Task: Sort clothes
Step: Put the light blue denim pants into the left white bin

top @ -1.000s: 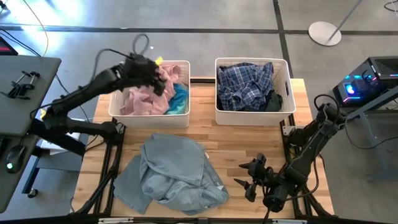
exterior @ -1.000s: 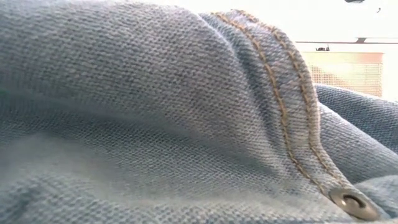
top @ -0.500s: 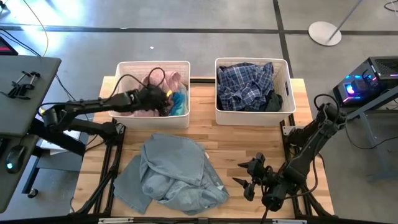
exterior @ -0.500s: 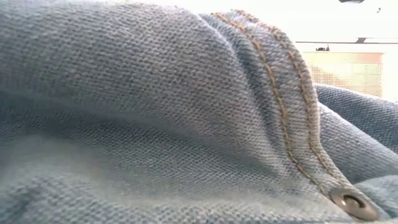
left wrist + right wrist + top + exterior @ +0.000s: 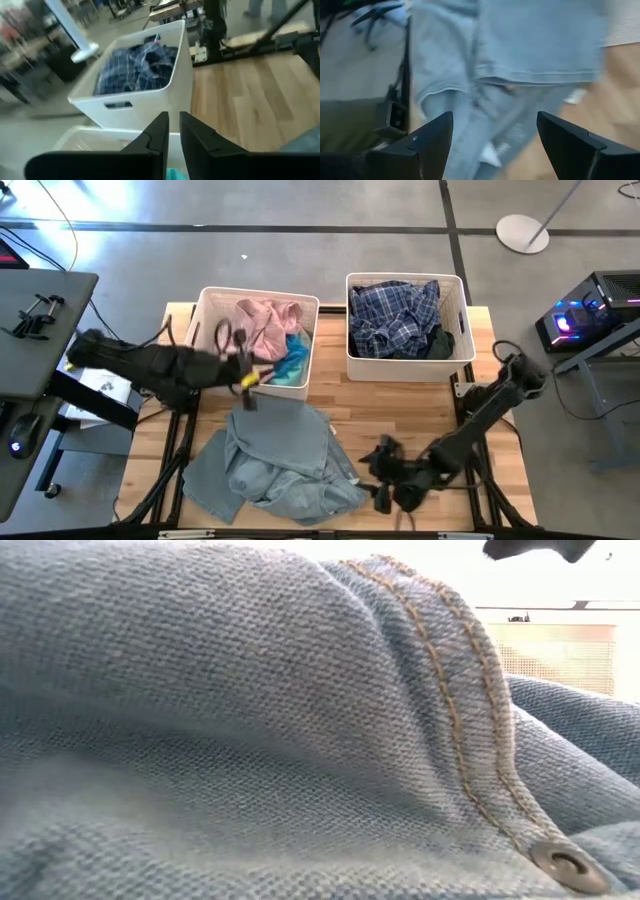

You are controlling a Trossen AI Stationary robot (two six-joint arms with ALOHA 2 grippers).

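- Though blurred in the high view, left claw (image 5: pixel 246 380) high above the front wall of the left basket (image 5: pixel 207 310), over the counter (image 5: pixel 400 410); fingers nearly pressed together in its wrist view, nothing pinched between them.
- Inside the left basket: 1 pale pink garment (image 5: pixel 262 318) bunched toward the back, 1 teal garment (image 5: pixel 295 360) at the front right corner. Both thin and light by the look, likely to slump and slide; best pinched at a raised fold, not a flat patch.
- On the counter in front of the baskets: 1 grey-blue denim garment (image 5: pixel 275 455), crumpled, unsorted, filling the low view with its seam and a metal rivet. Probably the heaviest and stiffest piece here, yet limp enough to trail when lifted; thick stitched seam or a high ridge of cloth the safest hold, since a loose hem might drag the rest across the wood.
- Just beside the denim's right edge: right claw (image 5: pixel 385 480), fingers spread wide, empty, aimed at the cloth in its wrist view, apart from it as far as can be told.
- At the back right: right basket (image 5: pixel 405 368) with 1 navy-white plaid garment (image 5: pixel 395 315) heaped on top and 1 black garment (image 5: pixel 440 342) tucked at its right side.
- Count: 2 baskets, 2 claws, 5 garments visible, 4 of them in baskets and 1 on the counter; more possibly hidden beneath.
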